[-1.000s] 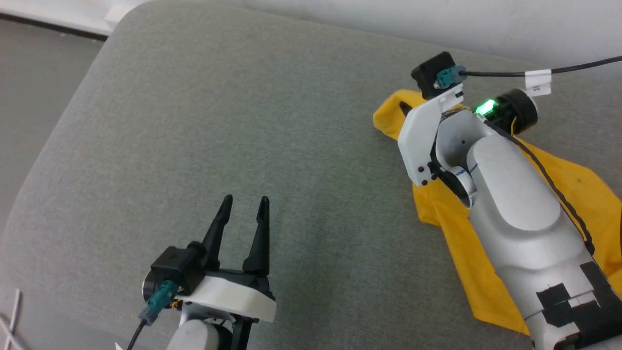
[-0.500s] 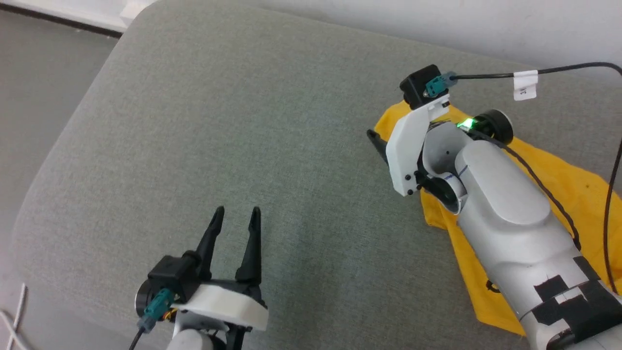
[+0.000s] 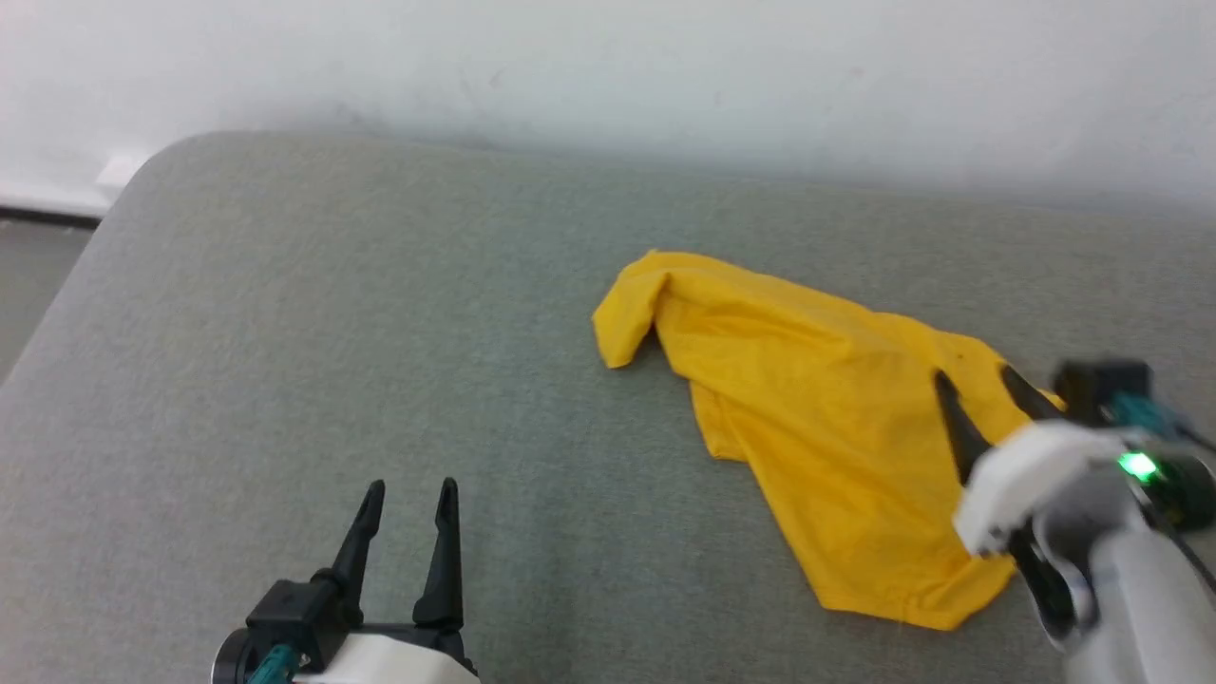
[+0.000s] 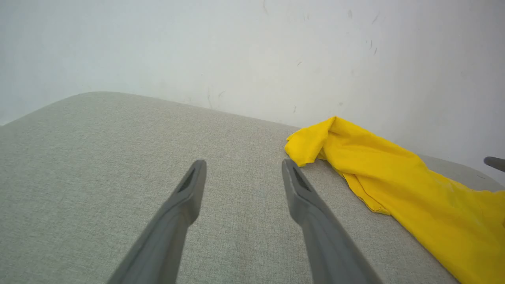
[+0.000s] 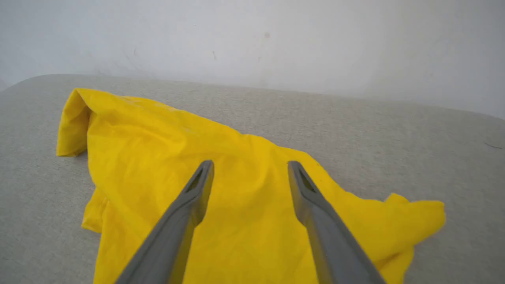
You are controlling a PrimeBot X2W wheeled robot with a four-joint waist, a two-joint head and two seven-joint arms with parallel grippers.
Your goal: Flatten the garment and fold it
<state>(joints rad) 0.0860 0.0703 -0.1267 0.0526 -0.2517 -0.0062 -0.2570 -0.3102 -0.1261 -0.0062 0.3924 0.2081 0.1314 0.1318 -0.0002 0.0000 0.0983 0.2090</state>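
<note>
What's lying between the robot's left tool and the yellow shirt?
Nothing but bare grey cushion separates the left tool from the yellow shirt; the head view shows it plainly.

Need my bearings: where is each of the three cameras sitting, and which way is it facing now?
Head view: on the head, looking forward and down at the grey cushion and garment; left gripper lower left, right gripper lower right, both open.
Left wrist view: looks along its own fingers across bare cushion toward the white wall.
Right wrist view: looks along its own fingers, over the garment.
Shared: all three show the garment, cushion and wall.
</note>
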